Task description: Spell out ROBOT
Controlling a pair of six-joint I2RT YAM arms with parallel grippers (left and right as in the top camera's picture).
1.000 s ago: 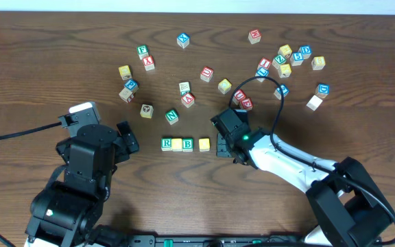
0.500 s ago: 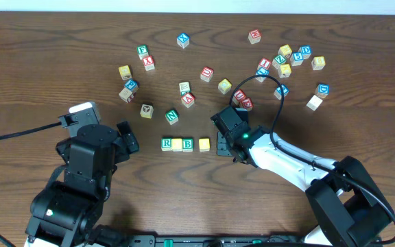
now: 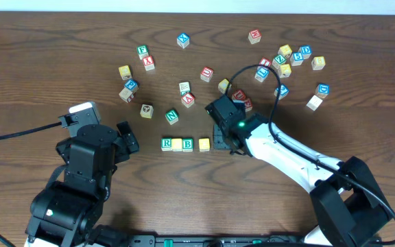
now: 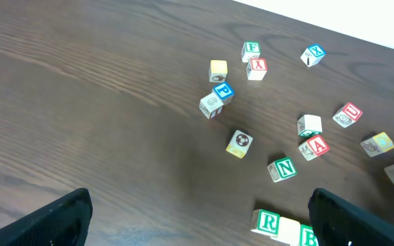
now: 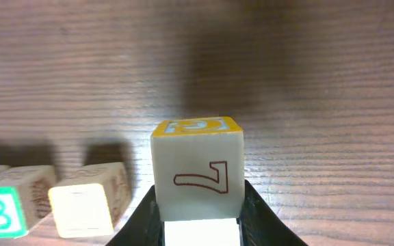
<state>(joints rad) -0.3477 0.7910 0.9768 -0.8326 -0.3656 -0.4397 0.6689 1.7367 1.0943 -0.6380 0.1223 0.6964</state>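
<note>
Right claw (image 5: 199,229) is pinched shut on a yellow-topped block (image 5: 197,164), just right of the R-yellow-B-yellow row (image 3: 184,144), so it's my near arm. Left claw (image 4: 198,205) hangs wide open, well off left.

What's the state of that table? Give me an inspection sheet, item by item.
Surface: dark wood-grain table, no spills seen.
Job's things: R cube, yellow cube and B cube touching in a row; second yellow cube a small gap to their right; held cube, yellow-topped, in the right gripper.
Clutter: N cube and many loose letter cubes across the far half.
Grippers: left gripper open, empty; right gripper shut on the held cube.
Cables: black cable trailing in from the left edge; black loop arching beside the right gripper.
Surroundings: pale strip beyond the far edge; nothing else seen.
</note>
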